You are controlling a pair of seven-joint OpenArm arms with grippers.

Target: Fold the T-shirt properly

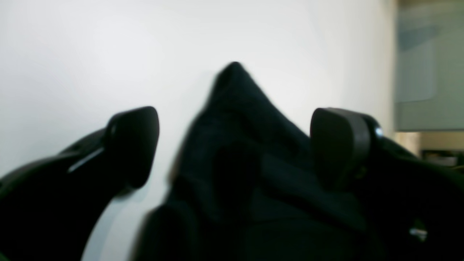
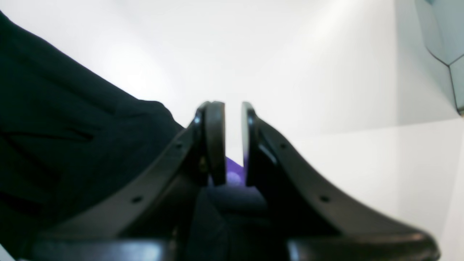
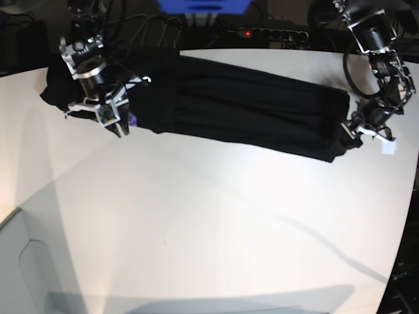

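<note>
The near half of the white table [image 3: 196, 248] lies bare; the T-shirt [image 3: 242, 104] stretches as a long dark band along the far edge, from the far left corner towards the right edge. At the right edge, the left gripper [image 3: 351, 135] sits at the shirt's end with its jaws wide, a peak of black cloth rising between the fingers without being pinched. Towards the far left corner, the right gripper [image 3: 122, 128] has its jaws narrow, a thin slit between the pads, with a purple patch [image 2: 233, 174] on the shirt below seen through it; whether the cloth is truly clamped is hard to judge. To do this step well, the left jaws should probably close squarely on the bunched end before any lift, and both arms should keep the band taut so the fold lands flat. The left wrist view is blurred, the shirt's sleeves and collar cannot be made out, and the far left end is masked by the arm.
</note>
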